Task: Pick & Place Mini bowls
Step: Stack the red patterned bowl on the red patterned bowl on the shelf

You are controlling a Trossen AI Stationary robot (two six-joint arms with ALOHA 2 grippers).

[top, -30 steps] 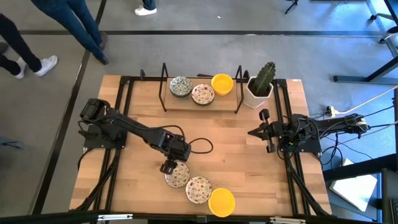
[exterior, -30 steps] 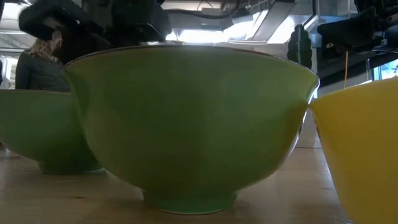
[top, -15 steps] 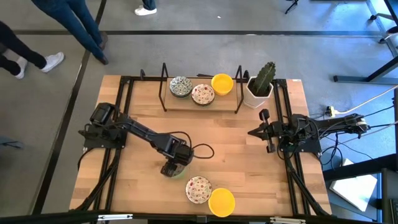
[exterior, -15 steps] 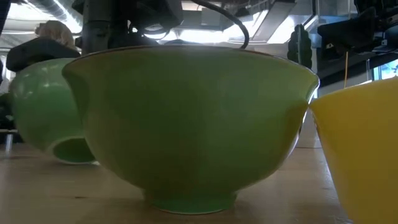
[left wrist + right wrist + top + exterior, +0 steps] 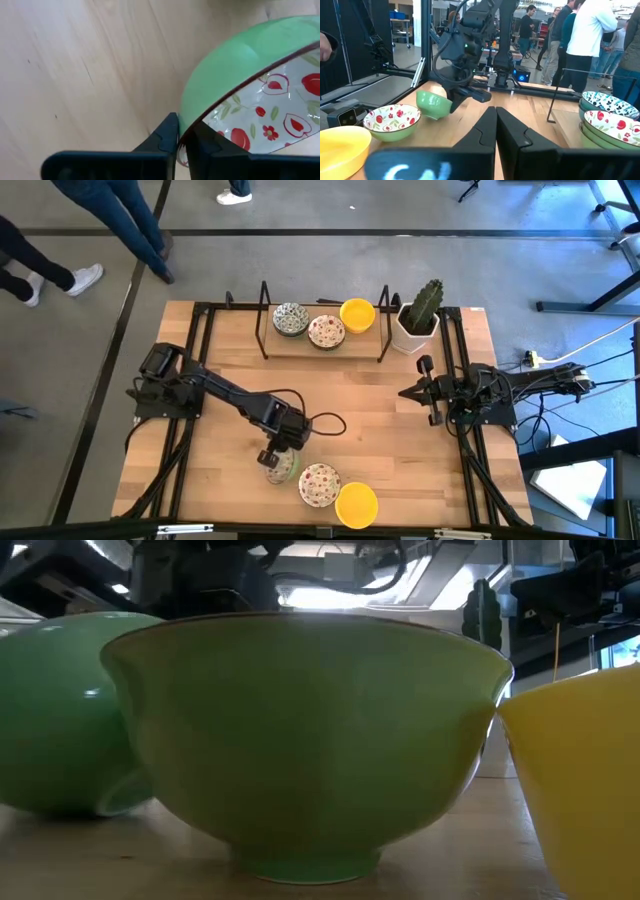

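We are watching the left hand [image 5: 276, 461] pinching the rim of a red-speckled mini bowl [image 5: 285, 467], tilted near the bench's [image 5: 370, 400] front edge, just beside another speckled bowl [image 5: 319, 484]. The rim pinch is looking thin, so the bowl may be slipping or knocking its neighbour. The right hand [image 5: 412, 392], pressed together, is waiting by the cactus pot [image 5: 415, 326].

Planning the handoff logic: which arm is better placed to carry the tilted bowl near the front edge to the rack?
Left. The left gripper is already shut on that speckled bowl's rim, tipping it up. The right gripper waits shut at the table's right side, far from it.
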